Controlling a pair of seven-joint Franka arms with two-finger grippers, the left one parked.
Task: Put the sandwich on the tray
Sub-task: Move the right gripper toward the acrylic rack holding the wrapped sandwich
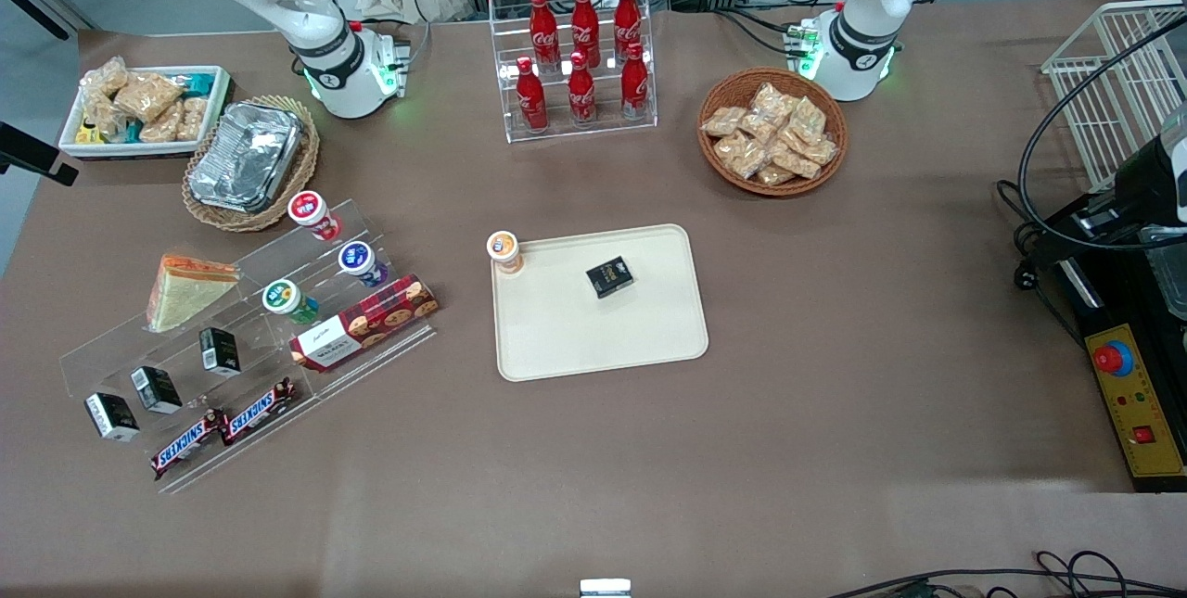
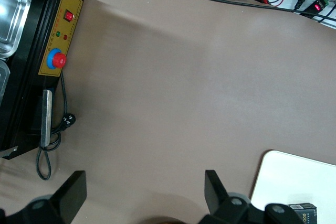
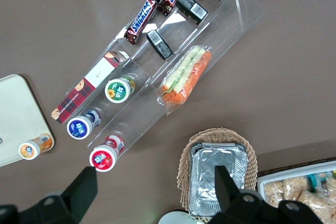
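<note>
Right wrist view looks straight down between the pincer (image 3: pixel 155 195), whose two dark fingers (image 3: pixel 84 190) stand wide apart and hold nothing, high above the bench (image 3: pixel 63 30); the front view shows only the pincer's dark tip, at its far left edge. Beneath it lies the sandwich (image 3: pixel 185 80), wrapped in clear plastic, resting on the top step of a clear stepped rack (image 3: pixel 239 11), with its orange and green filling facing up. Near it a wicker basket (image 3: pixel 210 137) holds a silver foil container (image 3: pixel 218 174). Front view adds the tray (image 1: pixel 603 338), well apart from the sandwich (image 1: pixel 185 287) toward the middle of the bench, carrying a small black box (image 1: pixel 609 276) and an orange-lidded cup (image 1: pixel 504 250) at one corner.
</note>
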